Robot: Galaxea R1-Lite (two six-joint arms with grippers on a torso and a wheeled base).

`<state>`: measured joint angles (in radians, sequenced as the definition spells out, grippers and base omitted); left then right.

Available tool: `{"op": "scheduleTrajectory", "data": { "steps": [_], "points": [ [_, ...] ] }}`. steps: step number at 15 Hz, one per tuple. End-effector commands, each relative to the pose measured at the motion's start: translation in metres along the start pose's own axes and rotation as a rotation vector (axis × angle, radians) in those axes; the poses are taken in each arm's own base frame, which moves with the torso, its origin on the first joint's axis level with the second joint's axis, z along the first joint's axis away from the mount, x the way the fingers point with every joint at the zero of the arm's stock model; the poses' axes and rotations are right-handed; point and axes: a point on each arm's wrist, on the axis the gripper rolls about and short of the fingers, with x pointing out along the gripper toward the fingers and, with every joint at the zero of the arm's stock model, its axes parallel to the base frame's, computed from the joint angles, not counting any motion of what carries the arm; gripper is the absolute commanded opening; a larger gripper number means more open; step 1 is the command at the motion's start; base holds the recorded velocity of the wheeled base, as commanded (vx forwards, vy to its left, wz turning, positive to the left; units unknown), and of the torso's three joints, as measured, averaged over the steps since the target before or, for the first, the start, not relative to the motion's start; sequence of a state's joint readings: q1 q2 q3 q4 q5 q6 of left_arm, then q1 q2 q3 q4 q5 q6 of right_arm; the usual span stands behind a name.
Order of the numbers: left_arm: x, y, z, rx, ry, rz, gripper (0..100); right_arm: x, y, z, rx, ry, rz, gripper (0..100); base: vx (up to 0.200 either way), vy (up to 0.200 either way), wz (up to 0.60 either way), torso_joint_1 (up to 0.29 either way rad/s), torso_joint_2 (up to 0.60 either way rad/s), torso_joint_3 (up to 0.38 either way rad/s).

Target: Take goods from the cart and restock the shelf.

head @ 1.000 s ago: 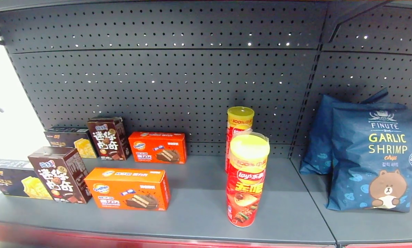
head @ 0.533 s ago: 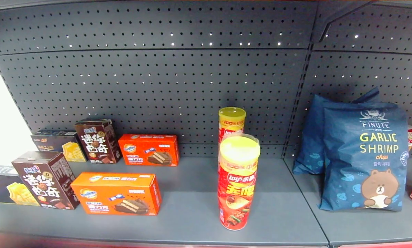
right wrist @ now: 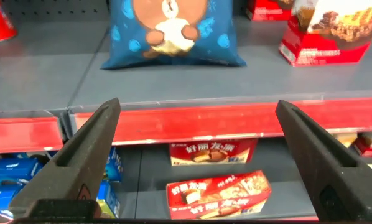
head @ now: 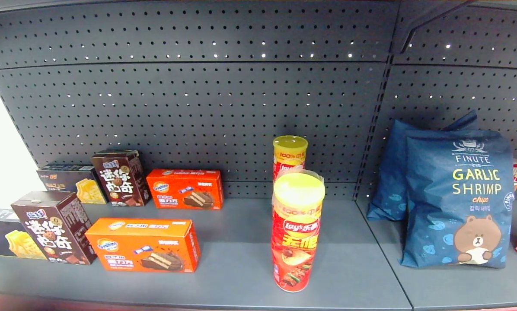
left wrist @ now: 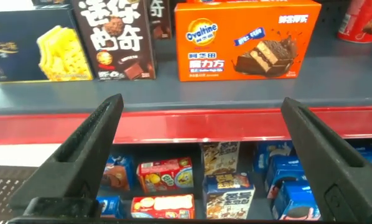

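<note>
The left gripper point(left wrist: 201, 102) is released, its fingers spread wide with nothing between them, level with the red lip point(left wrist: 192, 117) of the shelf point(head: 241, 268). Straight ahead of it, past the lip, stands an orange box point(left wrist: 245, 40). A brown box point(left wrist: 114, 37) sits just beside that on the robot's left, and a black box point(left wrist: 33, 40) farther left. A red can point(left wrist: 362, 18) stands well off to the gripper's right. Under the lip, below this gripper, small packs point(left wrist: 167, 177) fill a lower shelf. The right gripper point(right wrist: 197, 104) is likewise released and empty, at the same lip. A blue bag point(right wrist: 173, 31) sits ahead of it, a red box point(right wrist: 326, 34) is to its right, and two red cartons point(right wrist: 214, 152) are beneath.
</note>
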<state>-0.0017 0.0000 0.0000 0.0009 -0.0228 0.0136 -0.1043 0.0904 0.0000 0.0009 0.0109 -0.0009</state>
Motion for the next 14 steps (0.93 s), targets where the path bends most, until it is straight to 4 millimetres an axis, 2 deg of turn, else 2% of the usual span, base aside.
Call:
{"op": "scheduleTrajectory", "data": {
  "steps": [1, 14],
  "points": [
    [0.0001, 0.0000, 0.0000, 0.000, 0.002, 0.000, 100, 0.0001, 0.0000, 0.0000, 0.001, 0.002, 0.000, 100, 0.000, 0.000, 0.00, 0.000, 0.00, 0.000],
    [0.0001, 0.0000, 0.0000, -0.003, 0.002, 0.001, 100, 0.0001, 0.0000, 0.0000, 0.001, 0.002, 0.000, 100, 0.000, 0.000, 0.00, 0.000, 0.00, 0.000]
  ]
}}
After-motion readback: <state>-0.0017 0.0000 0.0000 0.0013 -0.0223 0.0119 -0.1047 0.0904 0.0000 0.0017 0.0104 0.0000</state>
